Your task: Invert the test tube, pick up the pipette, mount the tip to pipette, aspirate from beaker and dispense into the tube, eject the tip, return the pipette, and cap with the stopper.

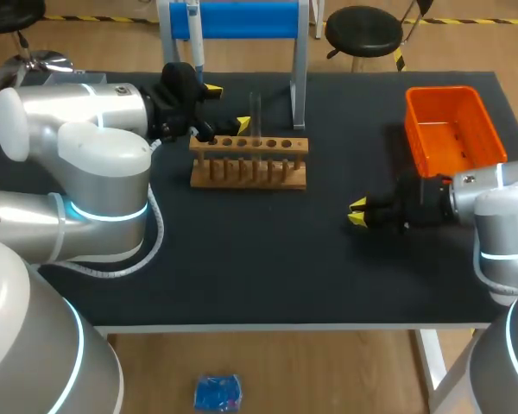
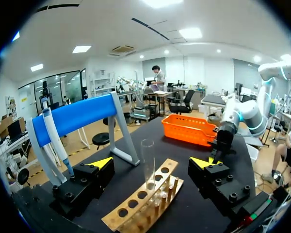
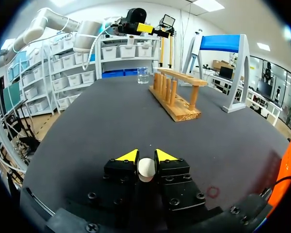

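Nearest the robot, the right gripper (image 3: 146,156) sits low over the table (image 1: 242,250) on its right side. Its fingers are narrow and clamped on the stopper (image 3: 146,169), probably parked w/ it so capping can come last w/o a second pick. Only the stopper's pale rounded end shows btwn the yellow tips; the finger blocks hide the rest. Further in, the wooden rack (image 1: 249,172) lies across mid-table. The test tube (image 2: 147,160) stands upright in one of its holes, open end up, i.e. ready to take liquid. The left gripper (image 1: 227,105) is at the tube w/ fingers wide, one each side and apart from the glass, so it holds nothing. The tube is faint in the head view and clear only from the left wrist. Behind, the pipette (image 1: 195,39) hangs untouched on the blue stand (image 1: 242,19), its lower end cut off by the left arm. The orange bin (image 1: 440,92) sits far right, likely for the ejected tip. The beaker (image 3: 142,75) shows only in the right wrist view, small, past the rack's far end; contents can't be told. No tip box can be made out.
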Robot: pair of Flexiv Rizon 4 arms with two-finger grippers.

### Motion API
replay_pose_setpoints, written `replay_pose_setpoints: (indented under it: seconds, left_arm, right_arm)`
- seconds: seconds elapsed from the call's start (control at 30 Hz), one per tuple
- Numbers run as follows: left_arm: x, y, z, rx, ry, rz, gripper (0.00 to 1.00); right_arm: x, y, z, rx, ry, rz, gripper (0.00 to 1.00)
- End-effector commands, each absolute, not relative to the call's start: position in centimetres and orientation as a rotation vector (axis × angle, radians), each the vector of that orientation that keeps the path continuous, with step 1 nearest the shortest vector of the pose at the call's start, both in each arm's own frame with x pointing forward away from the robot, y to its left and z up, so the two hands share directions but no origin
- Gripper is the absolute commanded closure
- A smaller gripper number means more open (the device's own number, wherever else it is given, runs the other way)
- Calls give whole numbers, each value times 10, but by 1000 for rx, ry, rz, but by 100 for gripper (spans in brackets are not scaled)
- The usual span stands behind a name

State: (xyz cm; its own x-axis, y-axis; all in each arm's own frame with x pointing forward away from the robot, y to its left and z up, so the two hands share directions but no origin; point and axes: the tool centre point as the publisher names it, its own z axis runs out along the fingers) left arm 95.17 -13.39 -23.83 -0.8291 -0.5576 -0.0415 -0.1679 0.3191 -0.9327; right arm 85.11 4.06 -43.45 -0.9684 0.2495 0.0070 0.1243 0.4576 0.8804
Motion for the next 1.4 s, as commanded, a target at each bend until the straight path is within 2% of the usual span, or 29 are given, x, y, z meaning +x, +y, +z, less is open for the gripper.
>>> replay_pose_setpoints:
  seconds: [0.03, 0.63, 0.87, 1.4]
  left_arm:
    - [953, -133, -238, -645, 2240, -1516, 0]
    - [953, -133, -238, -645, 2240, -1516, 0]
    - [953, -133, -238, -645, 2240, -1516, 0]
    - [953, -133, -238, -645, 2240, -1516, 0]
  right_arm:
    - [848, 41, -437, 334, 2573, 1537, 100]
    - [859, 48, -350, 263, 2554, 1407, 100]
    - [883, 57, -304, 258, 2544, 1346, 100]
    - [930, 118, -224, 177, 2549, 1333, 100]
